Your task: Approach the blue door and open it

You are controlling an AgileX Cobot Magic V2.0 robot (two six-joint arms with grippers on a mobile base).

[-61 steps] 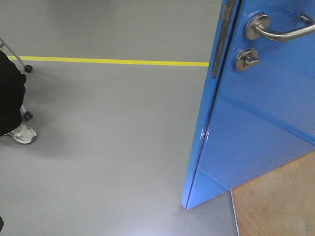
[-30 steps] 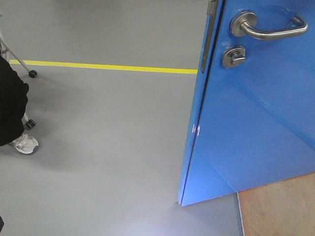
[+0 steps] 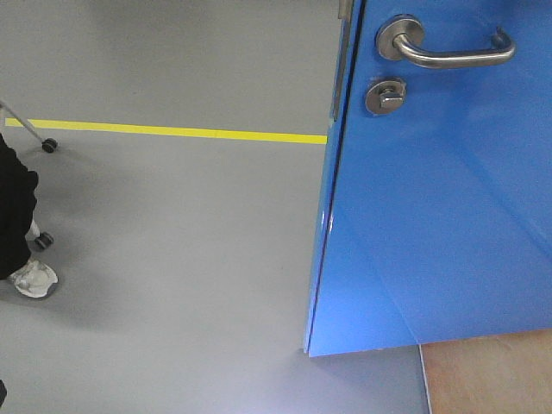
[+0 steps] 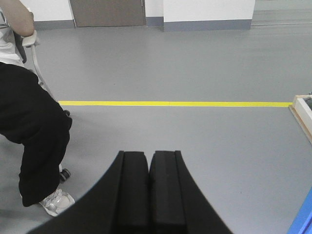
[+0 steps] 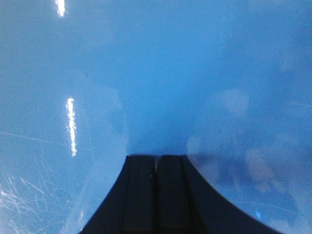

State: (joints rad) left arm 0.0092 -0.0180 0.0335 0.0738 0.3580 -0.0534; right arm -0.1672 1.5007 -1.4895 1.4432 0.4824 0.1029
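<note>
The blue door (image 3: 431, 224) fills the right half of the front view, standing ajar with its free edge (image 3: 326, 198) toward the middle. A silver lever handle (image 3: 448, 50) and a round lock (image 3: 385, 96) sit near its top. My right gripper (image 5: 156, 158) is shut with nothing in it, its tips right at the glossy blue door (image 5: 156, 73), which fills that wrist view. My left gripper (image 4: 148, 155) is shut and empty, pointing over grey floor; a sliver of the blue door (image 4: 303, 223) shows at the bottom right there. Neither gripper shows in the front view.
A person in black trousers (image 4: 36, 131) with a white shoe (image 3: 33, 278) sits on a wheeled chair (image 3: 47, 145) at the left. A yellow floor line (image 3: 172, 131) crosses the grey floor. A wooden panel (image 3: 487, 375) lies below the door. A white wall and brown door (image 4: 107, 12) stand far off.
The door's edge and handle have shifted left and slightly up in the front view and the panel now looks more face-on. The person and chair have slid left in the frame.
</note>
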